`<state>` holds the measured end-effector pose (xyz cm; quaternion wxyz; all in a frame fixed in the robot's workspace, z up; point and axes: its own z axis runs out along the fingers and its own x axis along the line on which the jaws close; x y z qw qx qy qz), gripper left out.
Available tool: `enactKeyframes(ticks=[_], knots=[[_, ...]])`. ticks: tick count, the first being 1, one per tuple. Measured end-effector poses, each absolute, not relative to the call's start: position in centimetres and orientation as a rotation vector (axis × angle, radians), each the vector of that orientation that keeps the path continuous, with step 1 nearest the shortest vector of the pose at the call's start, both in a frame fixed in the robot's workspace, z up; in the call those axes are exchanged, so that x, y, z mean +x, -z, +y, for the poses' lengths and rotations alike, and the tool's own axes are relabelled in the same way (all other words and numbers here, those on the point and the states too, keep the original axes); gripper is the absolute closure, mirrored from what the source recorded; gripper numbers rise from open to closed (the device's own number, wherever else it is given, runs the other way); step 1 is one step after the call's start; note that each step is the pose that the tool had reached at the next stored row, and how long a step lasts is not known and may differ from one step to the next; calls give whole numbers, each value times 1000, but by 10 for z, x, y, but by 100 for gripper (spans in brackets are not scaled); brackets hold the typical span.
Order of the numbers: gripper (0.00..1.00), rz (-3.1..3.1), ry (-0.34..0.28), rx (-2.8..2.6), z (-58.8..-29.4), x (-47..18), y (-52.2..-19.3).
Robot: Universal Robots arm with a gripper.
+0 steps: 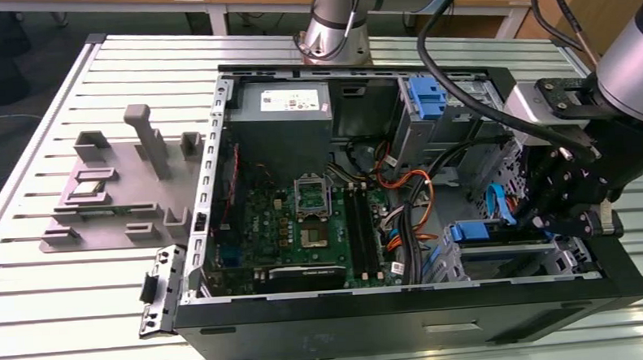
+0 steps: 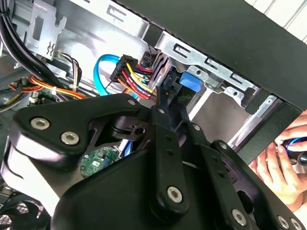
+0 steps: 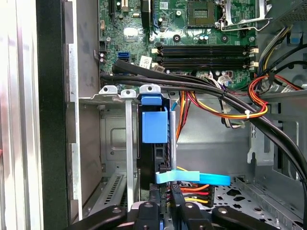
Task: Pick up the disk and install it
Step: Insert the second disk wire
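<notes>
- The open computer case (image 1: 619,285) lies on its side on a slatted metal table (image 1: 45,306), its black outer shell framing grey stamped-steel inner walls.
- The gripper (image 1: 557,218), black and angular with bolted linkage plates, reaches down into the drive-bay corner at the exterior view's right.
- The disk (image 3: 154,143) stands on edge in the steel drive cage (image 3: 112,139), a dark slab capped by a glossy blue plastic carrier tab; the cage walls are dull grey sheet metal with punched slots.
- In the first wrist view the gripper's slim black fingertips (image 3: 175,194) sit close together at the connector end of the disk (narrow gap, pinched around the rear edge of the drive as far as can be seen).
- In the second wrist view the same fingers (image 2: 165,103) taper to a point against the blue carrier piece, next to a bundle of red, yellow and black power wires (image 2: 136,76).
- A flat light-blue data cable (image 3: 192,178) crosses just beside the fingertips, smooth and ribbon-like.
- The green motherboard (image 1: 301,221) fills the middle of the case, with long black memory slots (image 3: 206,52).
- A person's hand (image 2: 283,165) rests outside the case's black edge.
- A grey plastic fixture (image 1: 126,176) with upright posts sits on the table at the exterior view's left.
</notes>
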<state>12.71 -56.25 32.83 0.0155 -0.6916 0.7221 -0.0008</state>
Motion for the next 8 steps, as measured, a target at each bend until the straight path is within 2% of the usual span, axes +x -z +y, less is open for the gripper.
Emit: enactKeyframes(ticks=[8], knots=[[76,2247,3,-2152,-562,127,-346]])
